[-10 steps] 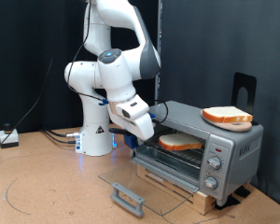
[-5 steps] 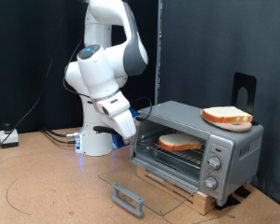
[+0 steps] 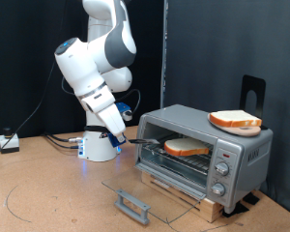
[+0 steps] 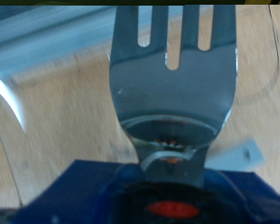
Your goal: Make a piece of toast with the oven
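The silver oven stands at the exterior view's right with its glass door folded down flat. The piece of toast lies on the wire rack inside. My gripper is just outside the oven's opening, on the exterior view's left, shut on a slotted metal spatula whose blade points at the opening. In the wrist view the spatula fills the picture above the wooden table; the toast does not show there and nothing lies on the blade.
A thicker slice on a pale tan dish sits on top of the oven. Two knobs are on its side panel. The door handle juts toward the table front. Cables and a small box lie at far left.
My arm has drawn back from the oven's opening toward the exterior view's left, taking the spatula with it. The toast has stayed on the rack.
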